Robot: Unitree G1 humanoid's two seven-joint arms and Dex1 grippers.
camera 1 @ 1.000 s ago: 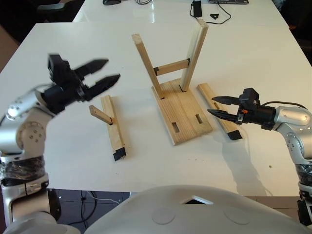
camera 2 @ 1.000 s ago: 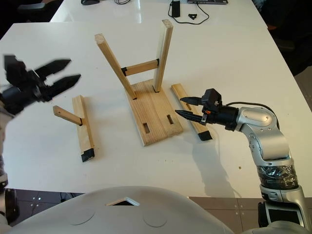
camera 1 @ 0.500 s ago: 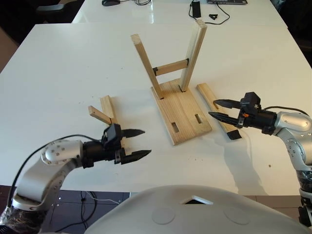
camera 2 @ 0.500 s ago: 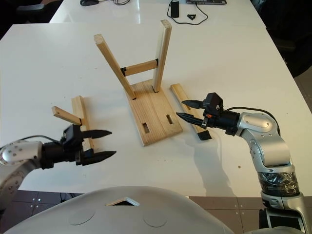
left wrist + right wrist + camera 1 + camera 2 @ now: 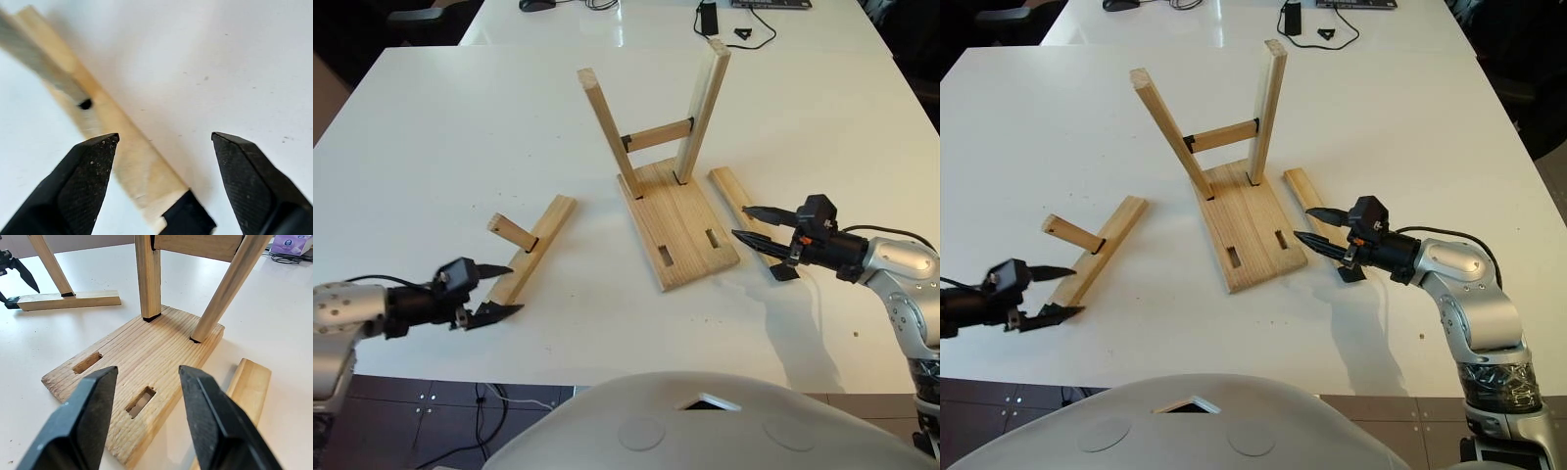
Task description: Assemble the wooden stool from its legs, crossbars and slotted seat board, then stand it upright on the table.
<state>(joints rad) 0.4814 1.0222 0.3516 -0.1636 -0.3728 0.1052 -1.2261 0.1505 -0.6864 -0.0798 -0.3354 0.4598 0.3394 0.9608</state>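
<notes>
The left claw sits low near the table's front edge, jaws apart, straddling the black-capped end of the loose leg; in the left wrist view the wood lies between the fingers and neither pad seems to touch it; this leg lies flat, slanting away toward the board, with a short stub jutting from its side; the right claw hovers with jaws apart, holding nothing, just beside the board's near right corner and over the second leg, which lies flat along the board's right edge; the board lies flat mid-table, two empty slots at its near end; at its far end stands the frame, two legs joined by a crossbar, the left one leaning outward; the wood is likely light, stiff and smooth, so a firm pinch across a leg's narrow sides should hold; taken at the cap the leg may droop and twist under the stub's weight, so a hold nearer the stub looks safer; the pegged joint may pull loose if levered
</notes>
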